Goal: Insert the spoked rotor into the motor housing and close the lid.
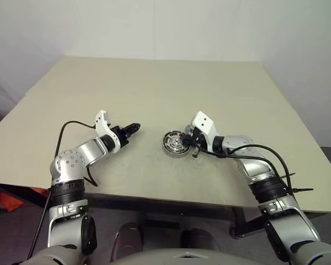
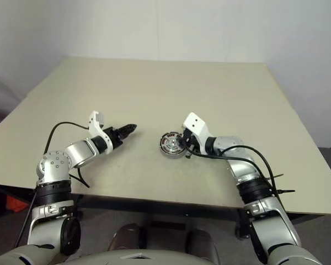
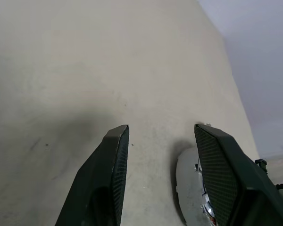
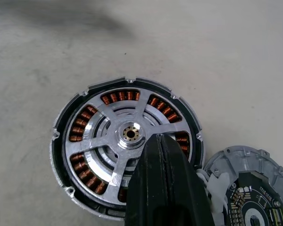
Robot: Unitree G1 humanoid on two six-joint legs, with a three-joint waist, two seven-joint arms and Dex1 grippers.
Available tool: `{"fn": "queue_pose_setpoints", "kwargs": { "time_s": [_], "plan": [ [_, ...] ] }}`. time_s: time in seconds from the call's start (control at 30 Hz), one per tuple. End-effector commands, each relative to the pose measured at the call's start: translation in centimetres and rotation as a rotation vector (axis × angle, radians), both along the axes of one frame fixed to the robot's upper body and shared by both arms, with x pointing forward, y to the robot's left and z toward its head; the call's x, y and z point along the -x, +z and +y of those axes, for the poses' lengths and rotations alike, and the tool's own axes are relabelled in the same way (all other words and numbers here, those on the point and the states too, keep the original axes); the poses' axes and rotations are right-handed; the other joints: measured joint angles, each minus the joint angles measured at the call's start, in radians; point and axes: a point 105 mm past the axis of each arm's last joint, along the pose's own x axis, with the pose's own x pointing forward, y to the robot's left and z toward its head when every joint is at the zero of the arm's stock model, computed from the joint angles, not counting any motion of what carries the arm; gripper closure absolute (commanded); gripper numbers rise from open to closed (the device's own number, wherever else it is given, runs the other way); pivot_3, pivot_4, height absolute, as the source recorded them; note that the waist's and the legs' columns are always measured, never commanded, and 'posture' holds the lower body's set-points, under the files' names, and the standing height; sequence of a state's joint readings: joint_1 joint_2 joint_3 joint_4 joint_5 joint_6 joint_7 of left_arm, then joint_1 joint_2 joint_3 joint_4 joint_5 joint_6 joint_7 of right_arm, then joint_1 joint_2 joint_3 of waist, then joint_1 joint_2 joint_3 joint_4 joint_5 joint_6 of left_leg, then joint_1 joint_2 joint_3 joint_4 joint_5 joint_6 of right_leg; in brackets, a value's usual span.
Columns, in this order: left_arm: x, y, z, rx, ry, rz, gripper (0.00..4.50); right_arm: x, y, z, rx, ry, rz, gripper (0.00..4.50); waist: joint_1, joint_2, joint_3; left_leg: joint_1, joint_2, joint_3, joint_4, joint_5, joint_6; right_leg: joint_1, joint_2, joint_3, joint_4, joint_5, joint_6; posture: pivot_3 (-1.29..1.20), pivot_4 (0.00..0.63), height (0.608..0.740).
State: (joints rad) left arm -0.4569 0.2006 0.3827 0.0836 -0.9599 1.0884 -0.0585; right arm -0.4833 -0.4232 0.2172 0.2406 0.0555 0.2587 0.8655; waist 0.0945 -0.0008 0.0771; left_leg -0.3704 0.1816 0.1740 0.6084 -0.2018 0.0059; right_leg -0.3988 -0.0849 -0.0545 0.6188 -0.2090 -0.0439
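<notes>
The motor housing (image 4: 62, 123), a dark-rimmed disc with copper windings, lies flat on the table (image 1: 154, 88) between my two arms, also seen at the housing (image 1: 174, 142). The silvery spoked rotor (image 4: 130, 133) sits inside it, its spokes level over the windings. The lid (image 4: 254, 188), a smaller silvery disc with a circuit board showing, lies right beside the housing, under my right wrist. My right gripper (image 4: 160, 140) is shut, empty, its tip over the housing's near side. My left gripper (image 1: 134, 127) hangs open and empty a short way to the housing's left.
In the left wrist view, the left gripper (image 3: 161, 129) frames bare table, and a silvery disc (image 3: 188, 186) shows past one finger (image 3: 226, 174). The beige table reaches far back and to both sides. Black cables (image 1: 265, 152) trail from both wrists.
</notes>
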Motion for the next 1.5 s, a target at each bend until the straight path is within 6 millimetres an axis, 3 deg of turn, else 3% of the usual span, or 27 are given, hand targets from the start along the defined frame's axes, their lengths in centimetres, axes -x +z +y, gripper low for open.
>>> {"fn": "queue_pose_setpoints", "kwargs": {
  "time_s": [0.03,0.2,0.43,0.47,0.77,0.83,0.97,1.1,1.23,1.33,1.47,1.5],
  "plan": [
    [-0.4,1.3,0.7,0.002,0.027,-0.057,2.17,0.1,-0.4,-0.1,0.016,-0.002,0.002,4.50,0.000,0.000,0.000,0.000,0.000,0.000,0.000,0.000,0.000,0.001,0.000,0.000,0.000,0.000,0.000,0.00,0.000,0.740],
    [-0.6,1.2,1.1,-0.001,0.045,-0.055,2.17,-0.8,1.4,-0.7,-0.001,-0.013,-0.045,4.50,0.000,0.000,0.000,0.002,0.000,0.000,0.000,0.000,0.000,0.002,0.000,0.000,0.000,0.000,0.000,0.00,0.000,0.740],
    [-0.7,1.1,1.0,0.003,0.044,-0.051,2.17,-0.9,4.2,0.6,-0.050,0.037,-0.117,4.50,0.000,0.000,0.000,0.001,0.000,0.000,0.000,0.000,0.000,0.001,0.000,0.000,0.000,0.000,0.000,0.00,0.000,0.740],
    [-0.7,1.0,1.0,0.003,0.043,-0.051,2.17,-0.9,4.3,0.7,-0.052,0.039,-0.118,4.50,0.000,0.000,0.000,0.001,0.000,0.000,0.000,0.000,0.000,0.001,0.000,0.000,0.000,0.000,0.000,0.00,0.000,0.740],
    [-0.7,1.1,1.8,-0.005,0.067,-0.049,2.17,0.1,-1.5,0.8,0.000,0.010,0.001,4.50,-0.002,0.000,0.000,0.002,0.000,0.000,-0.001,0.000,0.000,0.001,0.000,0.000,0.000,0.000,0.000,0.00,0.000,0.740],
    [-0.7,1.2,1.8,-0.007,0.067,-0.053,2.17,-0.2,-1.5,0.6,0.000,0.001,-0.017,4.50,-0.002,0.000,0.000,0.003,0.000,0.000,-0.001,0.000,0.000,0.003,0.000,0.000,0.000,0.000,0.000,0.00,0.000,0.740],
    [-0.7,1.1,1.6,-0.009,0.065,-0.054,2.17,-1.2,1.1,0.5,-0.058,0.007,-0.100,4.50,-0.002,0.000,0.000,0.005,0.000,0.000,-0.001,0.000,-0.001,0.004,0.000,0.000,0.000,-0.004,0.006,0.00,0.000,0.740],
    [-0.9,1.1,1.5,-0.008,0.064,-0.056,2.17,-1.0,5.1,0.5,-0.053,0.140,-0.185,4.50,-0.001,0.000,0.000,0.003,0.000,0.000,-0.001,0.000,-0.001,0.003,0.000,0.000,0.000,-0.001,0.002,0.00,0.000,0.740],
    [-1.2,1.1,1.4,-0.010,0.063,-0.060,2.17,-0.6,8.1,0.3,0.092,0.321,-0.297,4.50,0.000,0.000,0.000,0.001,0.000,-0.001,-0.001,0.000,0.000,0.001,0.000,0.000,0.000,0.000,0.000,0.00,0.000,0.740],
    [-1.3,1.3,1.2,-0.022,0.052,-0.077,2.17,0.1,8.4,0.3,0.229,0.468,-0.337,4.50,0.000,0.000,0.000,0.000,0.000,0.000,-0.001,0.000,0.001,0.001,0.000,0.000,-0.001,0.000,0.000,0.00,0.000,0.740],
    [-1.4,2.0,0.9,-0.112,0.026,-0.137,2.17,1.8,7.0,-0.1,0.376,0.688,-0.264,4.50,0.000,0.000,0.000,-0.001,0.000,0.000,-0.001,-0.001,0.001,0.000,0.000,0.000,-0.001,0.000,0.000,0.00,0.000,0.740],
    [-1.4,2.3,0.8,-0.138,0.018,-0.159,2.14,2.2,6.4,-0.3,0.405,0.732,-0.233,4.33,0.000,0.000,0.000,-0.001,0.000,0.000,-0.001,-0.001,0.002,0.000,0.000,0.000,-0.002,0.000,0.000,0.00,0.000,0.740]
  ]
}}
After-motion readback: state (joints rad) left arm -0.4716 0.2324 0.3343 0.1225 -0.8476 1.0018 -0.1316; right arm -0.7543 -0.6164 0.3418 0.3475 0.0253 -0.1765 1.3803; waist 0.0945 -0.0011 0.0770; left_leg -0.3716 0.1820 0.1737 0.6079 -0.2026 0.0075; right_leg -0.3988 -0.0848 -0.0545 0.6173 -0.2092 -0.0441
